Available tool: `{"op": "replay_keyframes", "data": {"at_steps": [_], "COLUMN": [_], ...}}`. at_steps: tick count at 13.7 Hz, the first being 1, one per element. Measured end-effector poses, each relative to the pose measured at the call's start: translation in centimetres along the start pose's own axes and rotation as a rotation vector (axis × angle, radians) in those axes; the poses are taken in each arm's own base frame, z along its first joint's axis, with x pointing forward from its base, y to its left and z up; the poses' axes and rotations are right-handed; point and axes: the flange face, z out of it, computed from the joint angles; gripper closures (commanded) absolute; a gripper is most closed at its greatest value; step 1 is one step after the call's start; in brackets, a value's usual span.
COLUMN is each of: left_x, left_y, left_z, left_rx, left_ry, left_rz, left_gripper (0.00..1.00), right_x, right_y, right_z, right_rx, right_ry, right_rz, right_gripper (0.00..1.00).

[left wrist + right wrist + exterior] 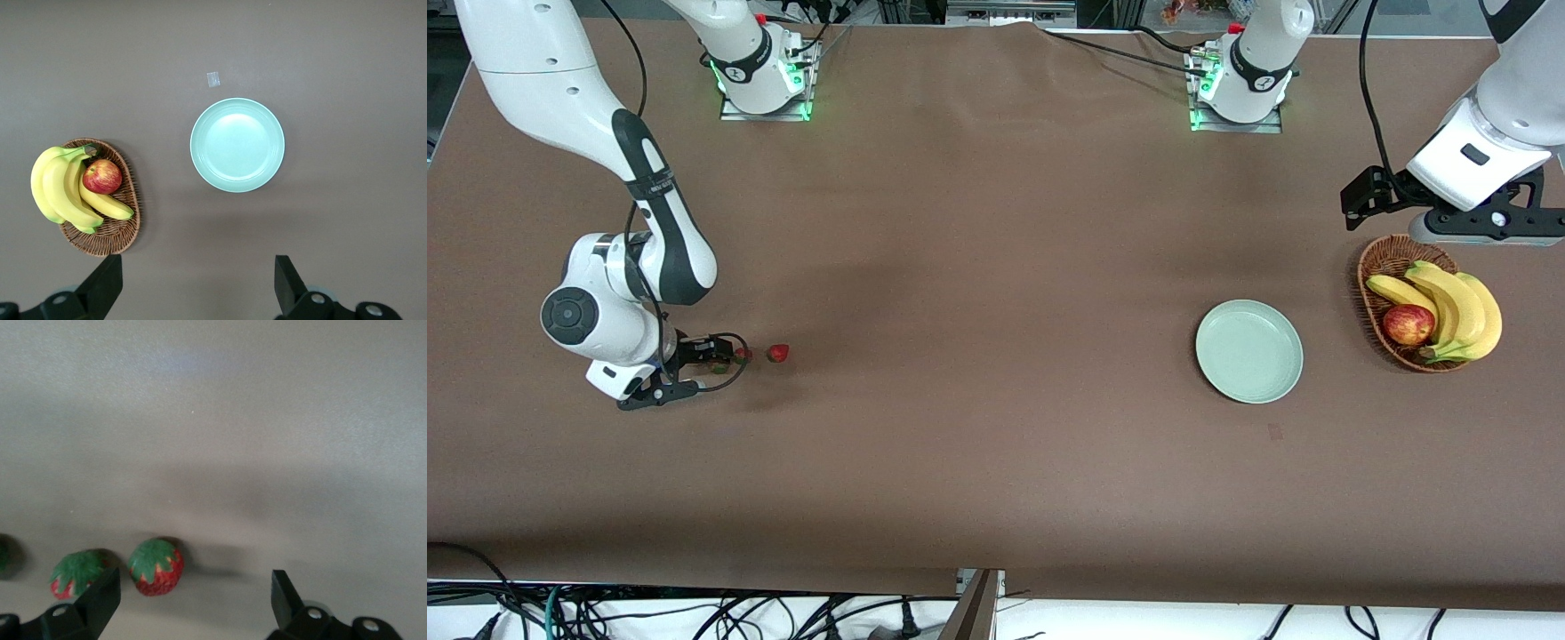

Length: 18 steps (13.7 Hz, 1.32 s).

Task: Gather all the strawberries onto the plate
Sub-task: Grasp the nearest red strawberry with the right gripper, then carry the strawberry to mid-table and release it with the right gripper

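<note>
Fingers spread on my right gripper (193, 600), low over the strawberries (156, 567) at the right arm's end of the bench (978, 267); none held. Left gripper (199, 283), also spread, waits over the basket (1375, 258). Risk: berries lie close, so closing may nudge a neighbour. Plate (1249, 351) stands well apart.

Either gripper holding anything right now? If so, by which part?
Nothing held. The right gripper is open, low over the strawberries, none between its fingers. The left gripper is open, waiting above the basket near the plate.
</note>
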Motion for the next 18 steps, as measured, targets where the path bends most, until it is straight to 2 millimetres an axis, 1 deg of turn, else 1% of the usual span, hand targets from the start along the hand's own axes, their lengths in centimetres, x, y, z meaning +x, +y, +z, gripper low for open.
{"op": "replay_keyframes", "data": {"at_steps": [1, 2, 3, 4, 5, 6, 7, 10, 11, 12, 13, 14, 15, 16, 17, 18], "left_x": [0.0, 0.0, 0.0, 0.0, 0.0, 0.0, 0.0, 0.0, 0.0, 0.0, 0.0, 0.0, 0.0, 0.0, 0.0, 0.0], "left_y": [0.0, 0.0, 0.0, 0.0, 0.0, 0.0, 0.0, 0.0, 0.0, 0.0, 0.0, 0.0, 0.0, 0.0, 0.0, 0.0], "left_z": [0.0, 0.0, 0.0, 0.0, 0.0, 0.0, 0.0, 0.0, 0.0, 0.0, 0.0, 0.0, 0.0, 0.0, 0.0, 0.0], "left_rx": [0.000, 0.000, 0.000, 0.000, 0.000, 0.000, 0.000, 0.000, 0.000, 0.000, 0.000, 0.000, 0.000, 0.000, 0.000, 0.000], "left_ry": [0.000, 0.000, 0.000, 0.000, 0.000, 0.000, 0.000, 0.000, 0.000, 0.000, 0.000, 0.000, 0.000, 0.000, 0.000, 0.000], "left_rz": [0.000, 0.000, 0.000, 0.000, 0.000, 0.000, 0.000, 0.000, 0.000, 0.000, 0.000, 0.000, 0.000, 0.000, 0.000, -0.001], "left_gripper": [0.00, 0.00, 0.00, 0.00, 0.00, 0.00, 0.00, 0.00, 0.00, 0.00, 0.00, 0.00, 0.00, 0.00, 0.00, 0.00], "right_x": [-0.1, -0.3, -0.3, -0.3, -0.2, -0.1, -0.1, 0.0, 0.3, 0.8, 1.8, 3.0, 4.2, 5.2, 5.8, 6.0], "right_y": [0.0, -0.1, -0.1, -0.2, -0.4, -0.4, -0.5, -0.4, -0.5, -0.9, -1.8, -3.4, -5.7, -8.6, -12.1, -16.0], "right_z": [0.5, 1.0, 1.3, 1.3, 1.1, 1.0, 0.9, 0.7, 0.2, -1.0, -3.1, -6.0, -9.2, -12.0, -13.7, -14.4], "right_rx": [-0.001, 0.000, 0.000, 0.001, 0.001, 0.001, 0.002, 0.001, 0.002, 0.009, 0.023, 0.042, 0.059, 0.071, 0.078, 0.084], "right_ry": [0.004, 0.002, -0.001, 0.000, 0.004, 0.006, 0.008, 0.009, 0.010, 0.000, -0.016, -0.033, -0.041, -0.037, -0.032, -0.031], "right_rz": [-0.002, -0.003, -0.003, -0.004, -0.007, -0.009, -0.011, -0.040, -0.045, -0.052, -0.067, -0.089, -0.095, -0.077, -0.037, 0.018], "right_gripper": [0.48, 0.58, 0.63, 0.72, 0.86, 0.96, 1.00, 1.00, 1.00, 1.00, 1.00, 1.00, 1.00, 1.00, 1.00, 1.00]}}
